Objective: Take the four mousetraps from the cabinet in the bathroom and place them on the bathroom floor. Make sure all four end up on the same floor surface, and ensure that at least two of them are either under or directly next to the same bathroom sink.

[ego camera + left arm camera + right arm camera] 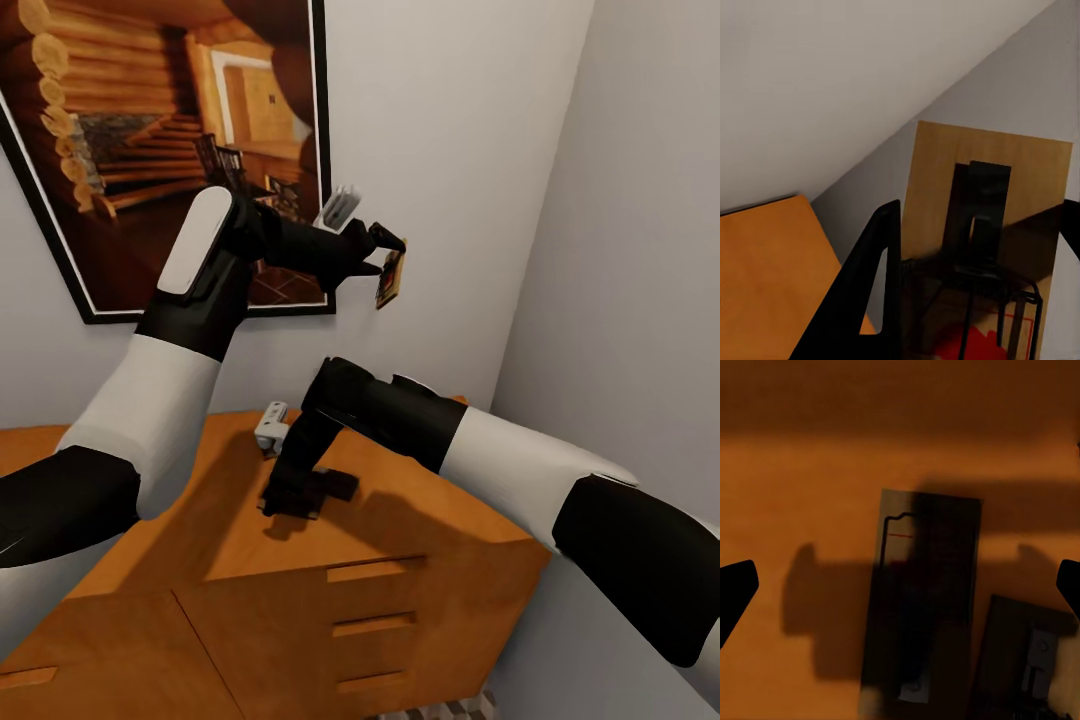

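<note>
One mousetrap (391, 279) hangs upright in the air against the pale wall, at about 12 o'clock in the head view, pinched by the left claw (393, 256), whose fingers are closed on its two long sides. In the left wrist view the same trap (986, 225) stands between the dark fingers (874, 277), its wire bar and a red mark showing.

Two more traps lie flat on the cabinet tabletop (420, 500). In the right wrist view one mousetrap (922, 600) sits midway between the fingertips, and a second trap (1020, 660) lies just beside it. The right claw (300, 495) hovers low over them with its fingers spread wide and holds nothing. The small white object (271, 424) near it is part of the right wrist.

Risks, as I judge them: the left grip is on the two long sides only, so a swing of the arm could let the trap slip and fall behind the cabinet. The right claw, closing, could catch the neighbouring trap and push it off the tabletop.
</note>
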`<state>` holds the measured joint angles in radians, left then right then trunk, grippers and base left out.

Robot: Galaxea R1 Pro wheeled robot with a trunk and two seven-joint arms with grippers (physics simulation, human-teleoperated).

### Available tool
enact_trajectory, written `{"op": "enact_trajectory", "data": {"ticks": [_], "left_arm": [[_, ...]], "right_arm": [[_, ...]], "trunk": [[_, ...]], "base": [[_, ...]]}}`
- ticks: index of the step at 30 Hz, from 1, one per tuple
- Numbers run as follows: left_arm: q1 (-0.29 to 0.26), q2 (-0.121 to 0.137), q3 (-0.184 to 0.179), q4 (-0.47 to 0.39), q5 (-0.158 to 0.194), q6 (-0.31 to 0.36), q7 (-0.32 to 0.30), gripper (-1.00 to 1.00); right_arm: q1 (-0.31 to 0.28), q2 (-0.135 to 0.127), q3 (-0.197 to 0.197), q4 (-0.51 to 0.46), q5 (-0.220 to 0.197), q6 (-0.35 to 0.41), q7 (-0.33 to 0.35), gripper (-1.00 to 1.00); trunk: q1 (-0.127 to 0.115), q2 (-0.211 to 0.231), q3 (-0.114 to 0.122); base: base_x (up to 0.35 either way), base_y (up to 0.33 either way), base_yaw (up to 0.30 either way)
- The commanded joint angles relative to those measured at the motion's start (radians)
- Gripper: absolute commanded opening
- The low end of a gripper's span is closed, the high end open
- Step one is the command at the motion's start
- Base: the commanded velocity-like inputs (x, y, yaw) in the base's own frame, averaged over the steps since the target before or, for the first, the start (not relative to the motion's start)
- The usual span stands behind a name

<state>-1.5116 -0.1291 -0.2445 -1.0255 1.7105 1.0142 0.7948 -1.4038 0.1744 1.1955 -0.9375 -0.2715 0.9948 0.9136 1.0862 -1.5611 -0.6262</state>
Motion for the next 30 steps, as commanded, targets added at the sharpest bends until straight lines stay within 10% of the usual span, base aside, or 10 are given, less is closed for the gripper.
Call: {"op": "enact_trajectory", "data": {"ticks": [1,30], "left_arm": [[-0.001,0.000,0.000,-0.001,0.008,0.001,0.010,-1.00],[-0.001,0.000,-0.001,-0.002,0.011,0.001,0.010,-1.00]], "right_arm": [[-0.001,0.000,0.001,0.000,0.000,0.004,0.002,1.00],[-0.001,0.000,0.001,0.005,-0.002,0.004,0.003,1.00]], "trunk": [[0.004,-0.008,-0.004],[0.088,-0.162,-0.073]], "base": [[0.000,0.000,0.000],[0.000,0.000,0.000]]}}
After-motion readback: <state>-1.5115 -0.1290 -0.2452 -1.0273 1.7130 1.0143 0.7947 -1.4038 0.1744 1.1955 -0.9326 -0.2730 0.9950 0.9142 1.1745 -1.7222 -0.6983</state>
